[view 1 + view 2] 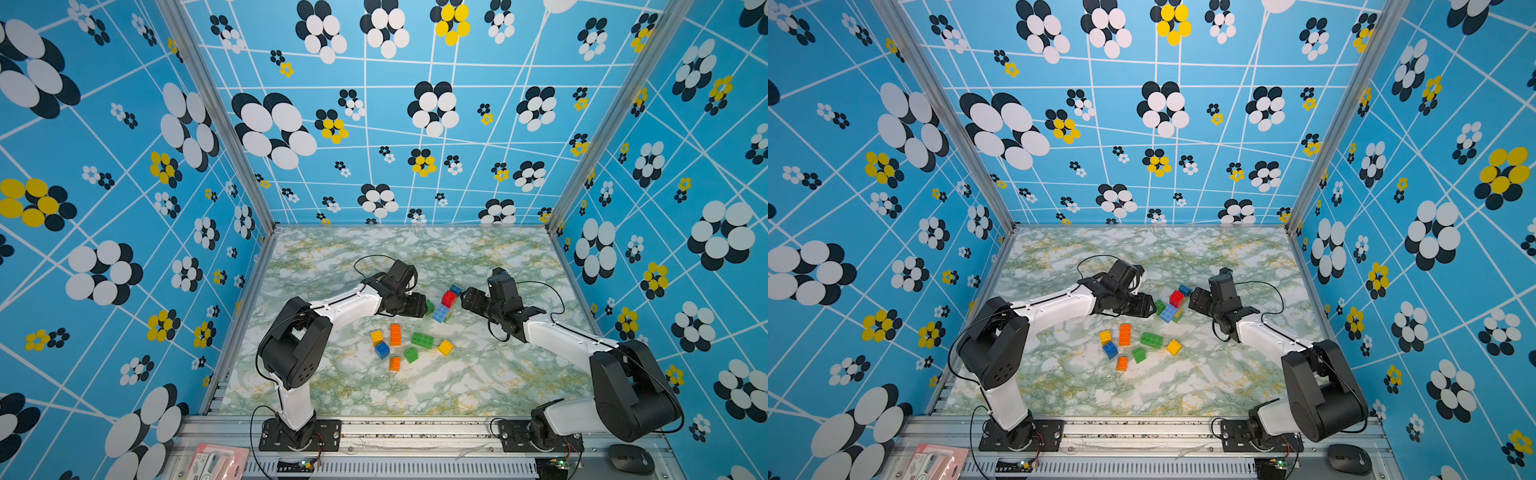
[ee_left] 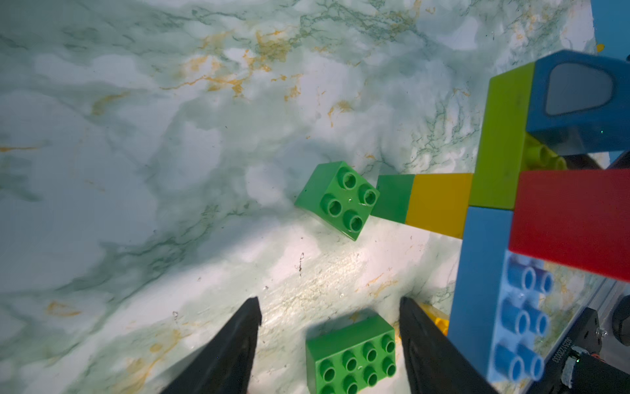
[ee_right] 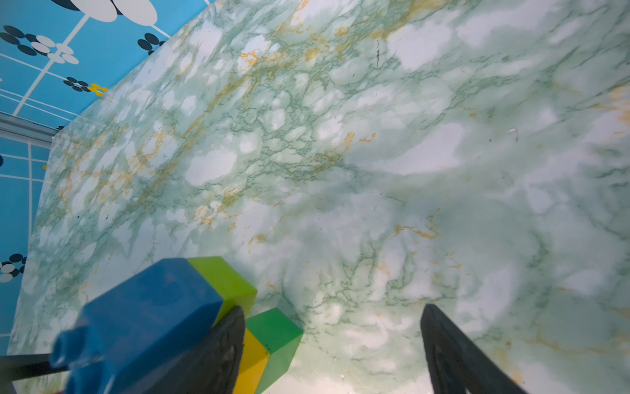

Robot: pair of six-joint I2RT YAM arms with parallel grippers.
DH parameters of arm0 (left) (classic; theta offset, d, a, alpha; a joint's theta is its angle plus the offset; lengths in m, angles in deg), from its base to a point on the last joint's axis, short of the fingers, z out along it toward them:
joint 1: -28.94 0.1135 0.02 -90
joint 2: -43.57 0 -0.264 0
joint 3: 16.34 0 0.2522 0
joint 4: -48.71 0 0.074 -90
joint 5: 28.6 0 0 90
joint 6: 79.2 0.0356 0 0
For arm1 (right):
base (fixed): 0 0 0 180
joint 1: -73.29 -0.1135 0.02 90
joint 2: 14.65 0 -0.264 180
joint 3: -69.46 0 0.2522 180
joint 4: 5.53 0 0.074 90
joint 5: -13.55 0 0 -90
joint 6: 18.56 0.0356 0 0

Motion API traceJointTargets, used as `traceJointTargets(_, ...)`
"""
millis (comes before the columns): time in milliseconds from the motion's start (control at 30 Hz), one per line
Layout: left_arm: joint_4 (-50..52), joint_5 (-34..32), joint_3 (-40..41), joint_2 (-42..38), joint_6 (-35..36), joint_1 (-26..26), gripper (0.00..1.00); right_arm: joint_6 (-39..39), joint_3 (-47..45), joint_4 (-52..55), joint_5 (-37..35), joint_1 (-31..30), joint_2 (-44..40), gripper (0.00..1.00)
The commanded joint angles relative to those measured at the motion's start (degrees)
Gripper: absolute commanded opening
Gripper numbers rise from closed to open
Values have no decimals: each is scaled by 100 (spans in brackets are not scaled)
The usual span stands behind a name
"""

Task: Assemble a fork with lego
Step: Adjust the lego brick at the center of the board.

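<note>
Now, left hand (image 2: 329,301): we see it released, spread wide, grasping nothing.
Right hand (image 3: 332,308): we see it released, empty, just beside lego assembly (image 3: 153,307).

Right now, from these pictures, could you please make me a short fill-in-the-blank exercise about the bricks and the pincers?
1. The left pincer and the right pincer are both ___.
2. Only two loose bricks are oblong: the long orange brick and a ___ one.
3. Counting the yellow brick beside it, the loose yellow bricks number ___.
Missing words: open; green; two.
</note>
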Motion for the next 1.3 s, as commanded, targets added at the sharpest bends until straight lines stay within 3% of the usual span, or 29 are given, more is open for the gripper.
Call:
traceJointTargets(0,97,-68,-219,137,-88,-76,68,-266,176,-100,355,93,171,83)
traceJointTargets(867,36,10,-437,400,-173,-477,68,-876,480,-231,1397,351,480,83)
traceJointTargets(1267,-29,96,-525,472,-226,-573,68,-934,364,-129,1263,421,314,84)
